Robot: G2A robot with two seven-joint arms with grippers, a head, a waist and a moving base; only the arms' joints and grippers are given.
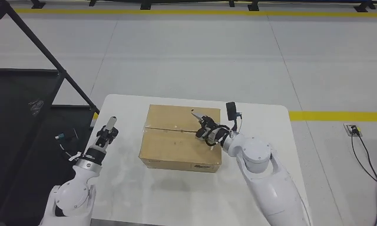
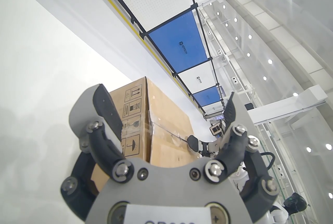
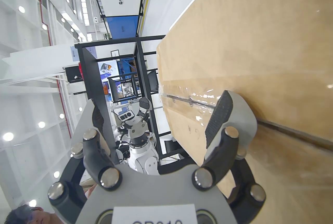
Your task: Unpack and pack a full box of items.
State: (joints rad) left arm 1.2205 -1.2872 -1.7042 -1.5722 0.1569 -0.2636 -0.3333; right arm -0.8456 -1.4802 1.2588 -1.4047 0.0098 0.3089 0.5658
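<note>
While my right gripper (image 3: 160,104) leans over the sealed brown box (image 1: 177,146) on the table (image 1: 123,179), jaws wide, one finger (image 3: 221,115) at its taped seam (image 3: 182,98), my left gripper (image 2: 166,95) hovers beside it, also wide.

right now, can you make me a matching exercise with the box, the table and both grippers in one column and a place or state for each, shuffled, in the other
Things
1. cardboard box
2. left gripper
3. right gripper
4. table

Places or states
a. open, over the top of the box by its taped seam
b. white, bearing the box
c. open, over bare table beside the box, apart from it
d. closed and taped shut

Pairs: 1-d, 2-c, 3-a, 4-b
</note>
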